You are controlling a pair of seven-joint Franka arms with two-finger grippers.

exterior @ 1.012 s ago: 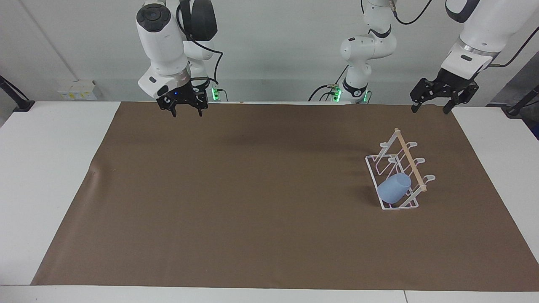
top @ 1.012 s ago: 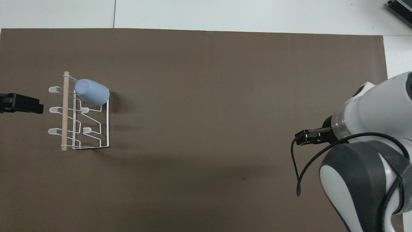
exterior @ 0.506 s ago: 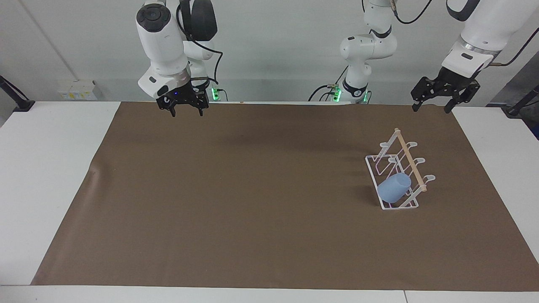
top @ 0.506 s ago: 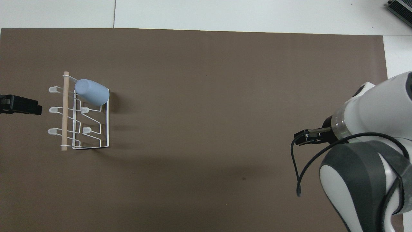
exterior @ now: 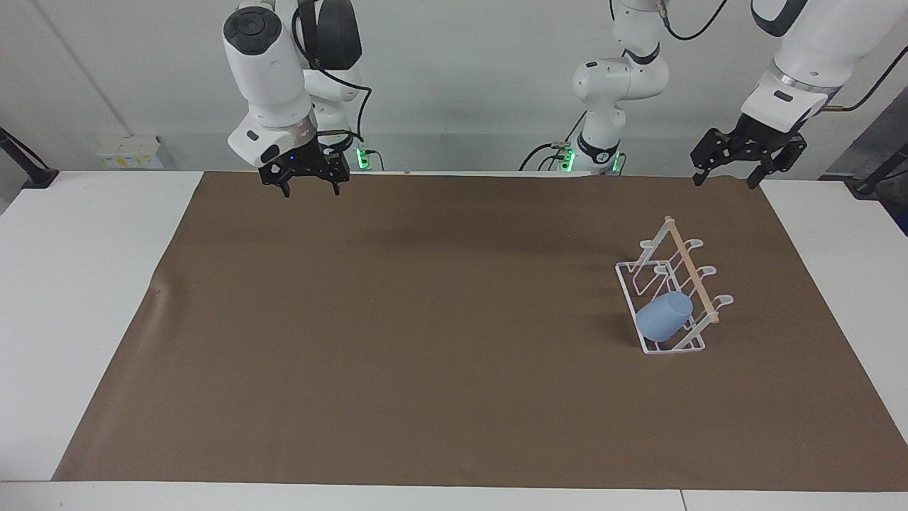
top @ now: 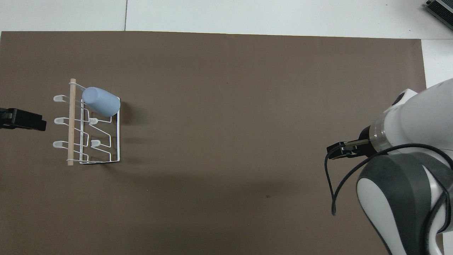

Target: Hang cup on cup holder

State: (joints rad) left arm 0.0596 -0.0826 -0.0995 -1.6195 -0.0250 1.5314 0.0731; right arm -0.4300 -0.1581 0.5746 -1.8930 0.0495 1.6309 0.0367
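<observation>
No text, label, brand, number or sign is showing legibly anywhere in either view.

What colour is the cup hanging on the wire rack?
Light blue; the cup shows best in the overhead view, sitting on the white cup holder.
</observation>
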